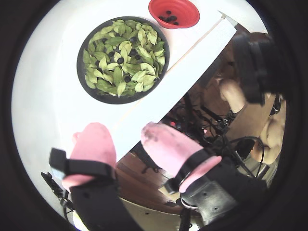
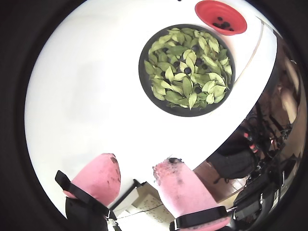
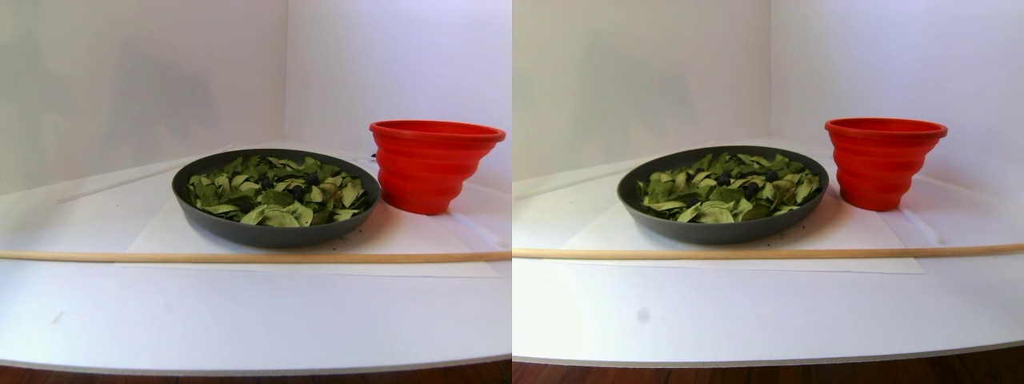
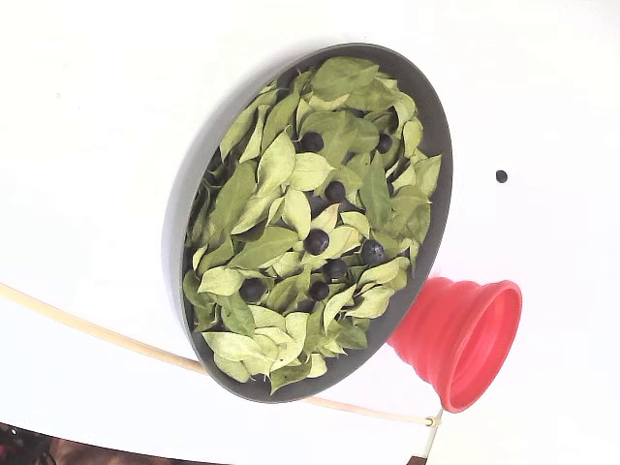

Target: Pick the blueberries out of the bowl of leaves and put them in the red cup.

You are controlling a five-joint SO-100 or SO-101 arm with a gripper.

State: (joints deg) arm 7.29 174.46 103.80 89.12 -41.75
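End effector (image 2: 137,166) spread and empty above the table; blueberries (image 4: 317,241) among leaves (image 4: 262,247); no writing readable

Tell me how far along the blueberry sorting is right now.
Partly done. Several blueberries already sit in the red cup. Nothing is in hand: the gripper is open and empty, well away from the bowl. Left: about eight berries lie among the leaves in the fixed view.
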